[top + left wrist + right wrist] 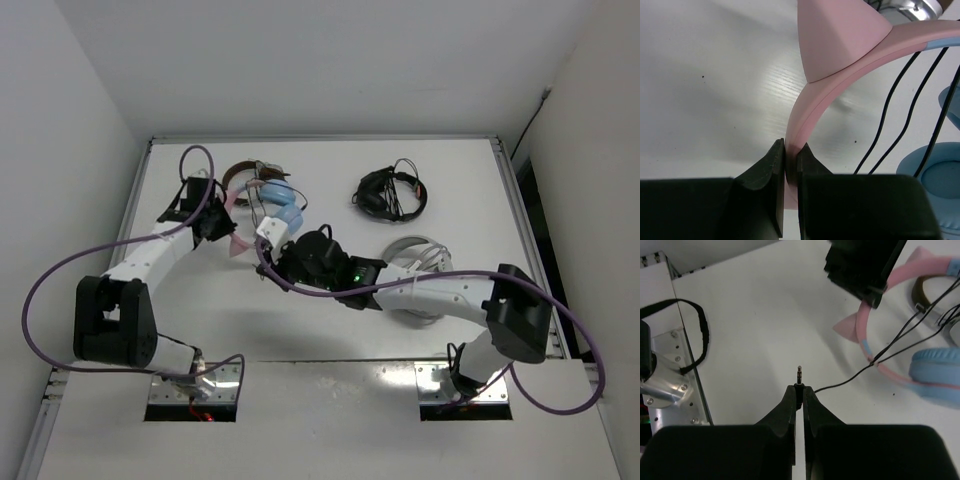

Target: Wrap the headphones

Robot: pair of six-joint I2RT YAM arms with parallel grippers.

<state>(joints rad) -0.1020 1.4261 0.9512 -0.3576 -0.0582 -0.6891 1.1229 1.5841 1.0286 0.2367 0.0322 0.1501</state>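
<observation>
The headphones [272,205] are held up over the back left of the table, with a pink cat-ear headband [840,45] and light blue earcups [937,375]. My left gripper [222,222] is shut on the pink headband, pinching its thin edge [791,155] well above the table. My right gripper [258,262] is shut on the black jack plug [799,374] at the end of the thin black cable [850,380], a little in front of the headband. The metal tip sticks out past the fingertips. The cable runs from the plug to the headband and crosses it in several strands [900,100].
Brown-banded headphones with silver cups [245,175] lie right behind the pink pair. Black headphones [390,192] lie at the back right. Larger grey-white headphones [415,258] lie partly under my right arm. The left arm's mount [670,375] is at the near edge.
</observation>
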